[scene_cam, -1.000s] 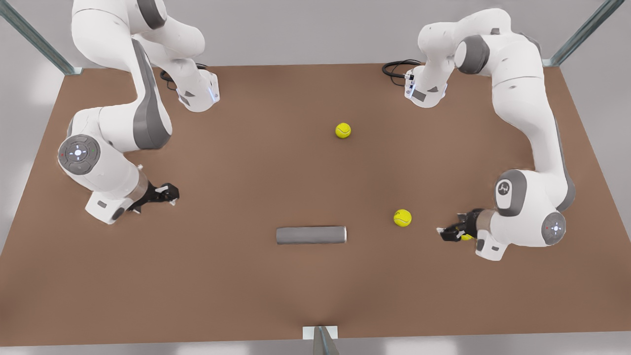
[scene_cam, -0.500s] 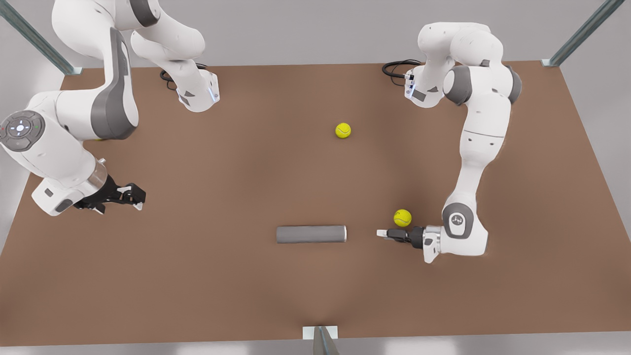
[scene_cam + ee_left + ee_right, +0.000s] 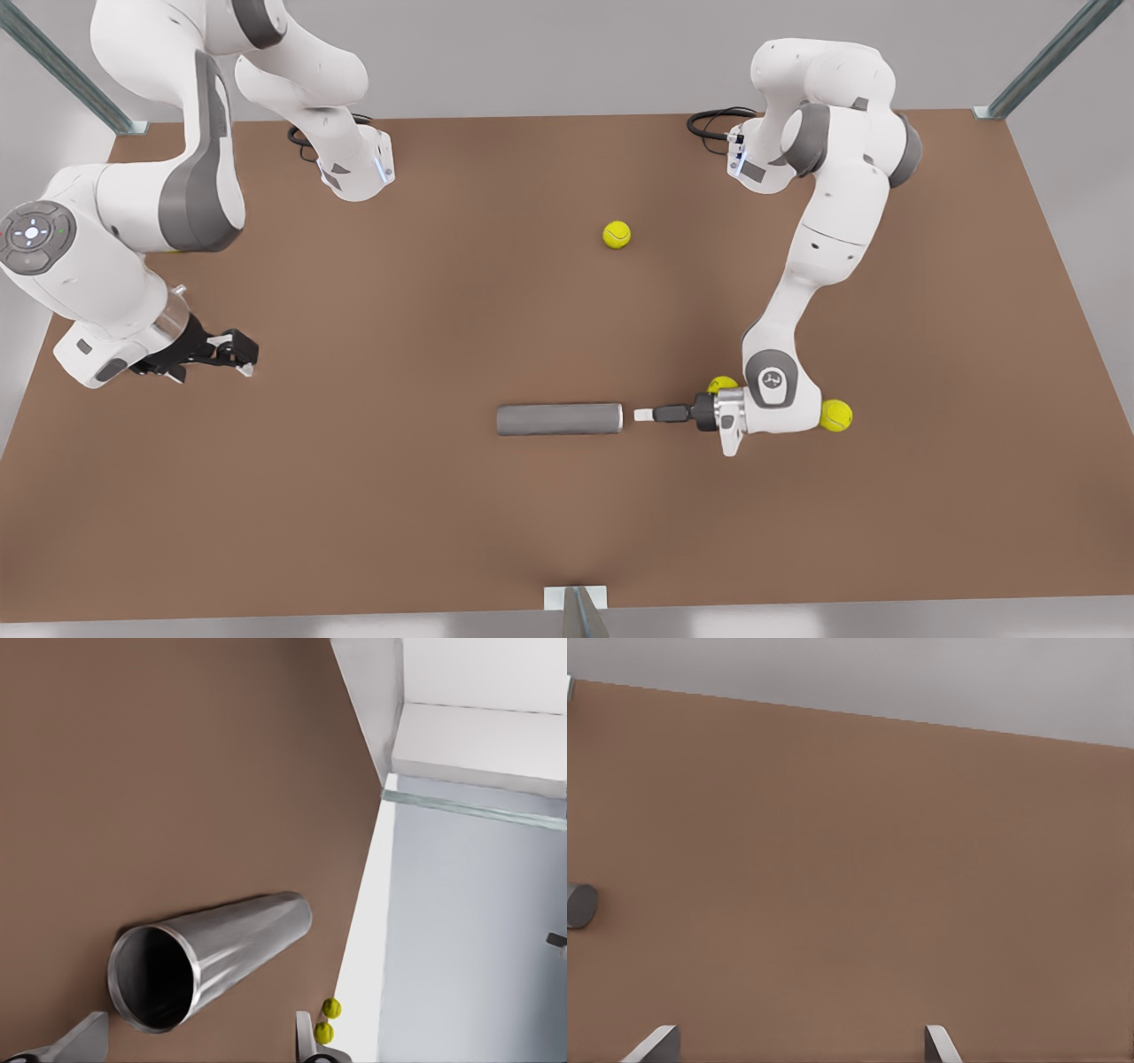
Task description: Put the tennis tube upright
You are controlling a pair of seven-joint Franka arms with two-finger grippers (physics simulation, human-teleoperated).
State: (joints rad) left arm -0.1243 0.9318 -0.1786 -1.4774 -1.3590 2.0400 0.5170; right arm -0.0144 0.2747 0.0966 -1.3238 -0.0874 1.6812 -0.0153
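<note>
The tennis tube (image 3: pixel 558 419) lies on its side on the brown table (image 3: pixel 443 532), its silvery-rimmed open end toward the front view's right. My left gripper (image 3: pixel 641 414) belongs to the arm on the front view's right and hovers level with that open end, a small gap away. In the left wrist view the tennis tube (image 3: pixel 208 961) shows its dark hollow mouth just ahead of my left gripper (image 3: pixel 195 1050), which is open and empty. My right gripper (image 3: pixel 237 351) waits at the front view's left. It is open (image 3: pixel 797 1045), with the tube's closed end (image 3: pixel 580 905) far off.
One tennis ball (image 3: pixel 617 234) sits mid-table toward the back. Another ball (image 3: pixel 722 384) peeks from behind the left arm's wrist, and a third ball (image 3: pixel 835 415) lies just behind that wrist. Two more balls (image 3: pixel 330 1020) sit by the far table edge.
The left arm swung its gripper across toward the tube, stopping just short of the open end and uncovering a ball behind it. The right arm drew back toward the table's edge, then held.
</note>
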